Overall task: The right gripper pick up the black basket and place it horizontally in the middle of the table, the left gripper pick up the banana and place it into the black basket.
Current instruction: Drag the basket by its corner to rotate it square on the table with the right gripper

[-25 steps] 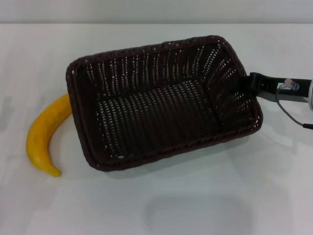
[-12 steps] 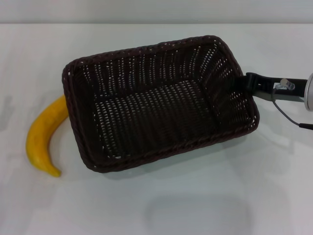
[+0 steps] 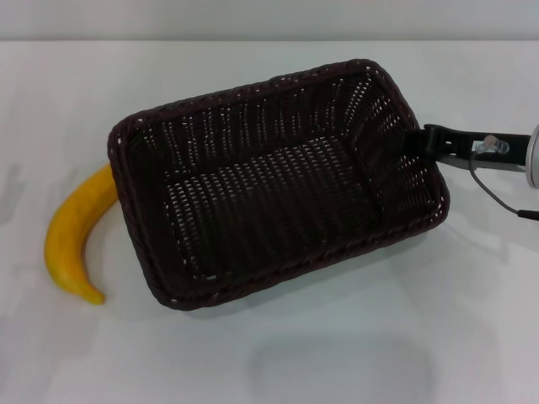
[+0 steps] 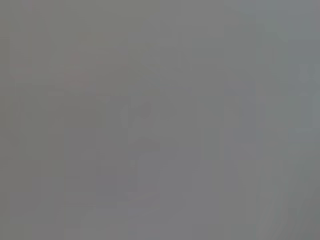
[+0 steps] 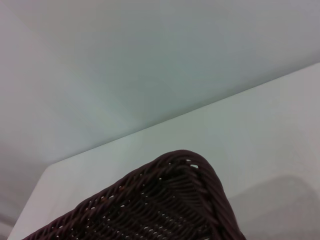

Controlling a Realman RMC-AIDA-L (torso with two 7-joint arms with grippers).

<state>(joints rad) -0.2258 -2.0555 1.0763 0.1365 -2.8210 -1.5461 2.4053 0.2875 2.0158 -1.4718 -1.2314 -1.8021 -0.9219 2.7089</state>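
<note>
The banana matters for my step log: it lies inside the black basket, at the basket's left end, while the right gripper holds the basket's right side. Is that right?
Not quite. In the head view the banana lies on the table outside the black basket, against its left end. The basket is empty. The rest holds: the right gripper grips the basket's right side.

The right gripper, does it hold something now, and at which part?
The right gripper holds the black basket by the rim of its right short side. The banana lies unheld beside it.

I see the black wicker basket (image 3: 278, 181) mid-table, skewed, open side up; the yellow banana (image 3: 74, 236) lies touching its left end.
</note>
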